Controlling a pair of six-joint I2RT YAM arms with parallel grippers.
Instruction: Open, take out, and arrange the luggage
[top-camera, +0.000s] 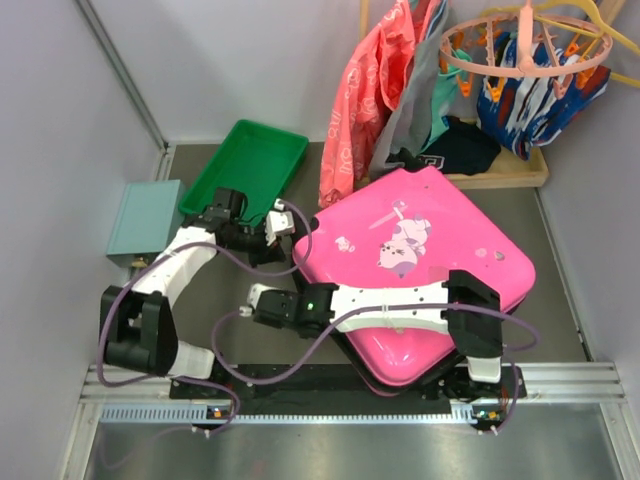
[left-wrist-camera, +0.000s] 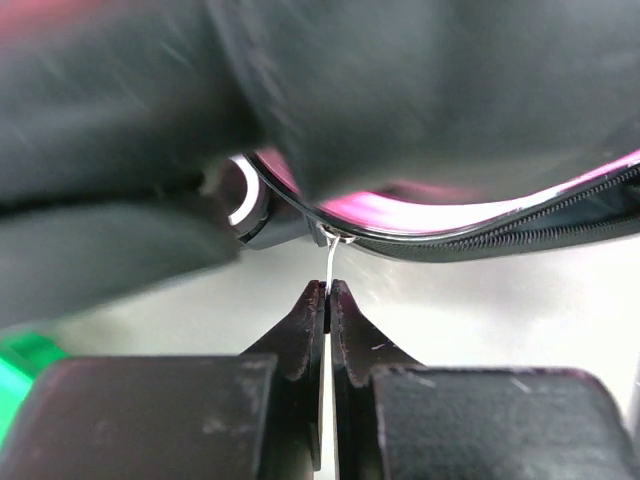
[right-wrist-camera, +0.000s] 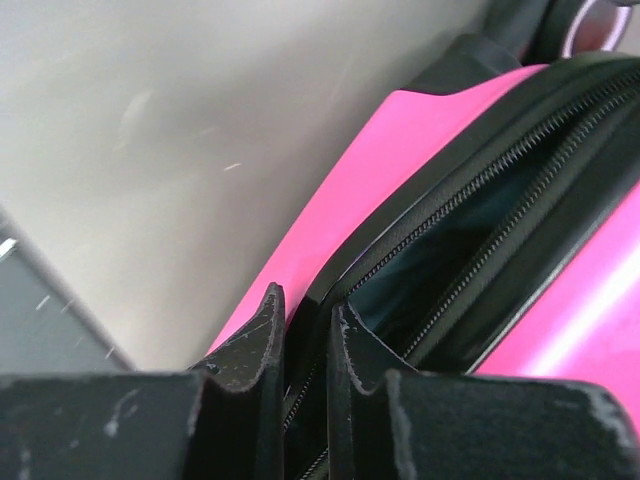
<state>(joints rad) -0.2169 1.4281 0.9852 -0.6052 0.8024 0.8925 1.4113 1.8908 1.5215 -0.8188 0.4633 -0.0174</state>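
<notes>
Currently, the luggage (top-camera: 430, 270) lies flat on the table (top-camera: 560, 260), its zip (right-wrist-camera: 470, 190) parted along one stretch and the shell not yet lifted. Your left gripper (left-wrist-camera: 327, 300) is pinched together on the zipper pull (left-wrist-camera: 330, 262). Your right gripper (right-wrist-camera: 305, 320) appears clamped on the luggage rim. Unzipping looks unfinished, and you have unpacking and arranging left.

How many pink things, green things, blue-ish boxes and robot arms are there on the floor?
pink suitcase: 1
green tray: 1
pale-teal box: 1
robot arms: 2 (left arm, right arm)
Total: 5
</notes>
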